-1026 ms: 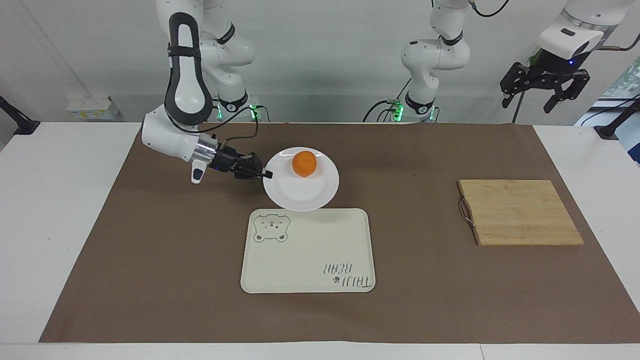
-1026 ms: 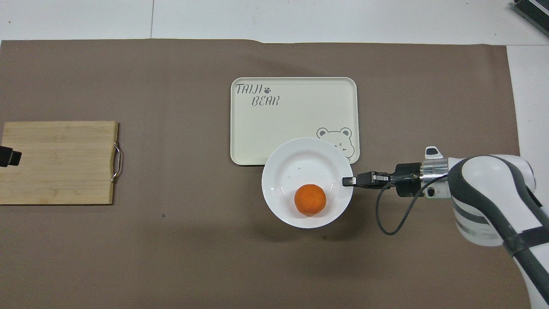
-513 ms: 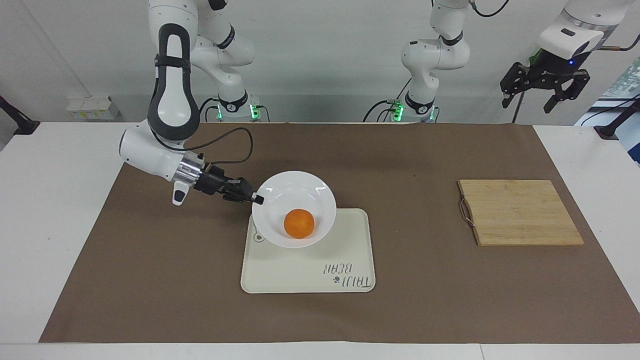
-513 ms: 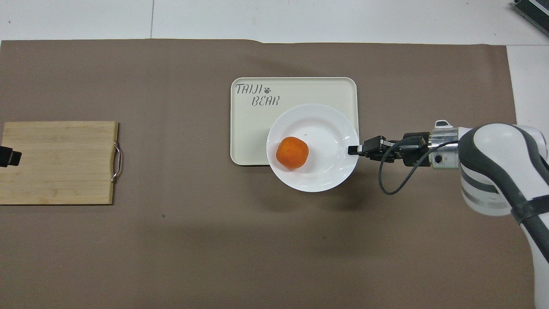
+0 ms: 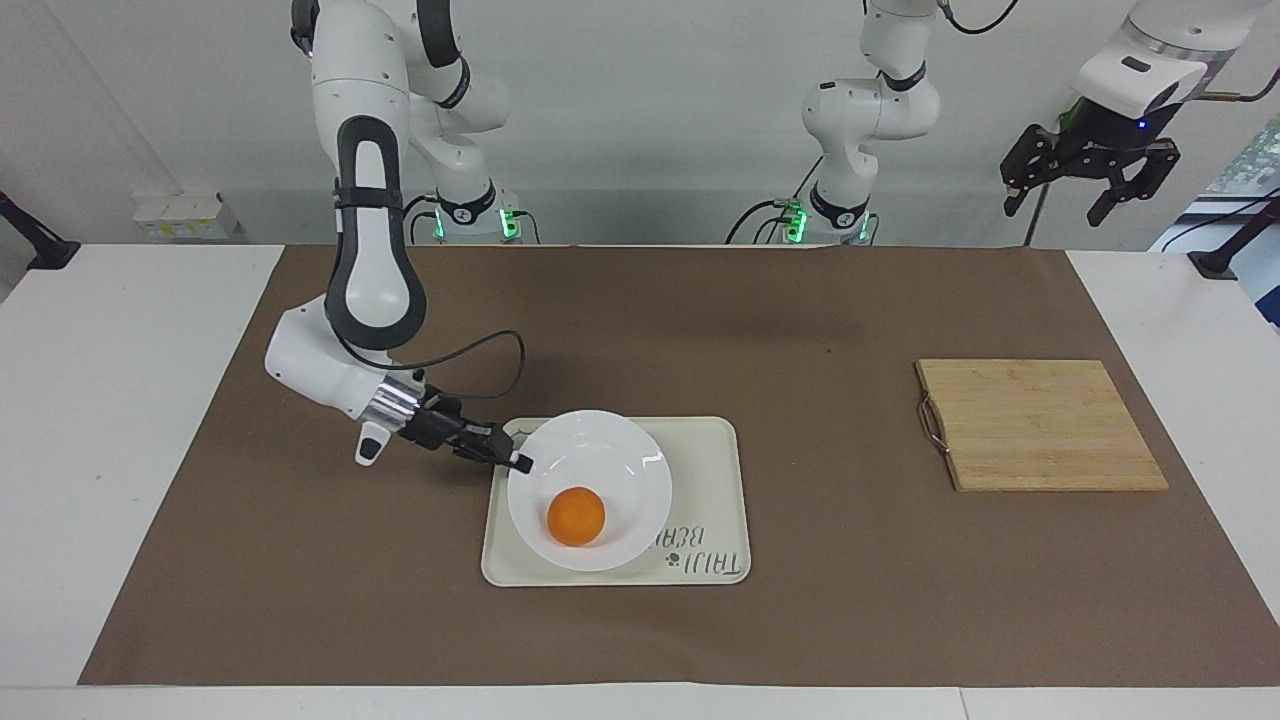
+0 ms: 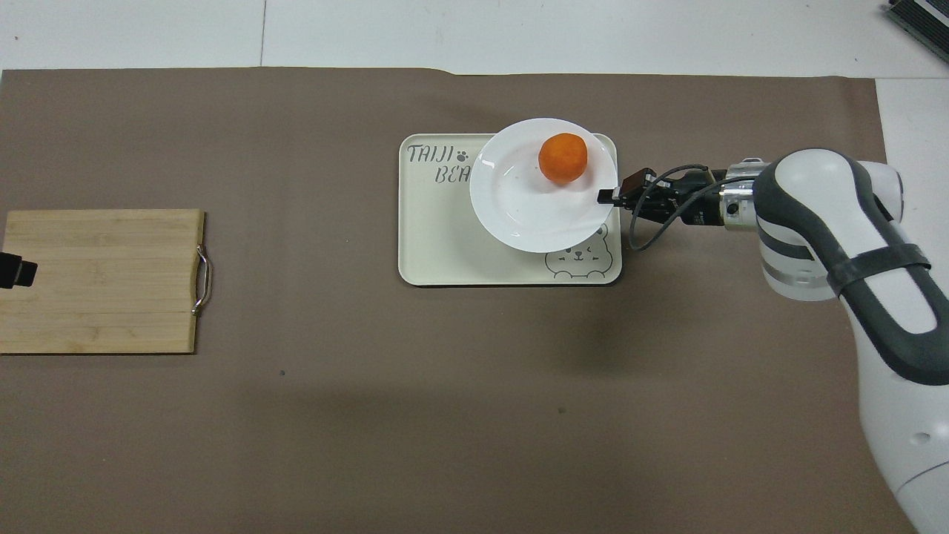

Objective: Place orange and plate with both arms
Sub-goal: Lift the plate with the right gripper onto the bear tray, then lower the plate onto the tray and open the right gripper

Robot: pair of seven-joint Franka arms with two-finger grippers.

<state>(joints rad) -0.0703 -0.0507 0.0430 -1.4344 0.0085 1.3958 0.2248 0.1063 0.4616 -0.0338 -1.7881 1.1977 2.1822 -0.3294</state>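
Observation:
The white plate (image 5: 615, 465) carries the orange (image 5: 576, 516) and is held low over the cream bear tray (image 5: 705, 470), tilted, with the orange toward its rim farther from the robots. My right gripper (image 5: 520, 463) is shut on the plate's rim at the right arm's end. In the overhead view the plate (image 6: 519, 208), orange (image 6: 563, 158) and right gripper (image 6: 604, 196) lie over the tray (image 6: 445, 245). I cannot tell whether the plate touches the tray. My left gripper (image 5: 1075, 195) waits open and empty, high over the left arm's end of the table.
A bamboo cutting board (image 5: 1040, 425) with a metal handle lies toward the left arm's end; it also shows in the overhead view (image 6: 100, 280). A brown mat (image 5: 850, 580) covers the table.
My right gripper has carried the plate with the orange away from the robots and down over the tray. The orange rolled across the plate. The left arm has not moved.

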